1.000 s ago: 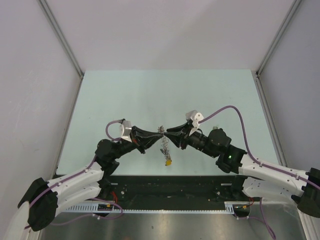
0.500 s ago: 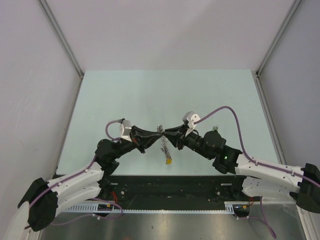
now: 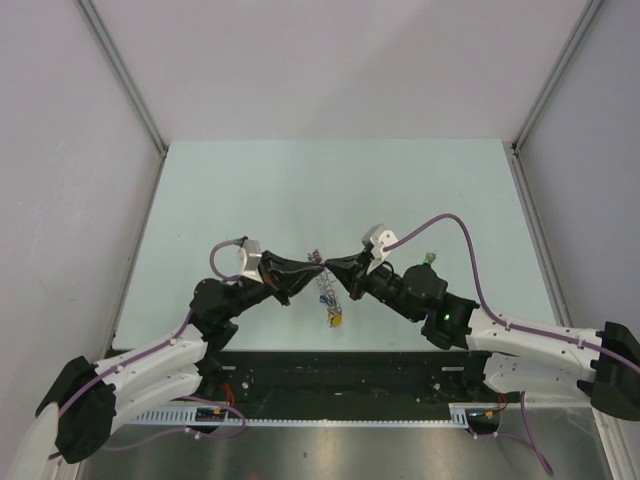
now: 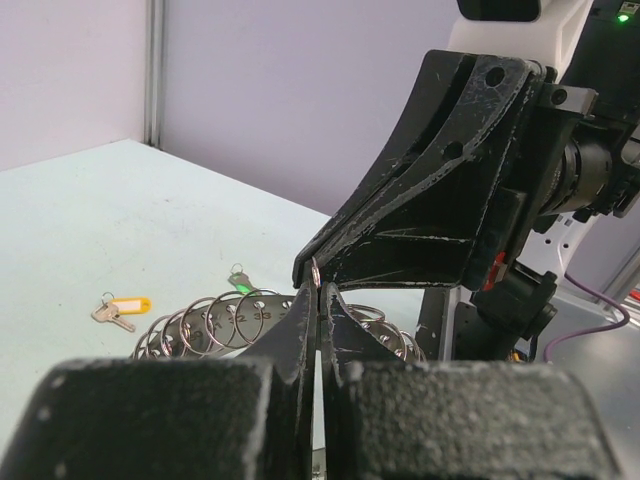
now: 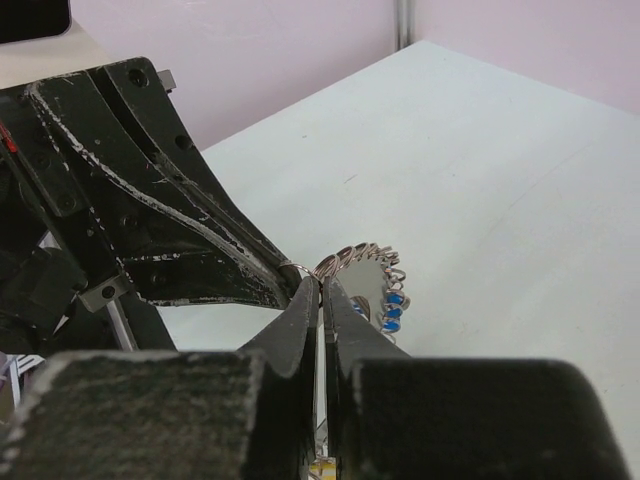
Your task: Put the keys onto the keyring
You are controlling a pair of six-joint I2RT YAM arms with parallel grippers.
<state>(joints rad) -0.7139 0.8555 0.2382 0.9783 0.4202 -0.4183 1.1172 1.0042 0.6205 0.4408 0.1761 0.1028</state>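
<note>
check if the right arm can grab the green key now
Probably not yet: the right gripper is shut on the keyring. The green key lies uncovered beside that arm, so once freed, likely yes.

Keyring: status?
Left fingers and right fingers shut on keyring. Green key, yellow key loose on table. Nothing blocking.

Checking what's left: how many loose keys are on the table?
2. In the left wrist view, a yellow key lies left of the keyring, a green key behind it. More may be hidden.
</note>
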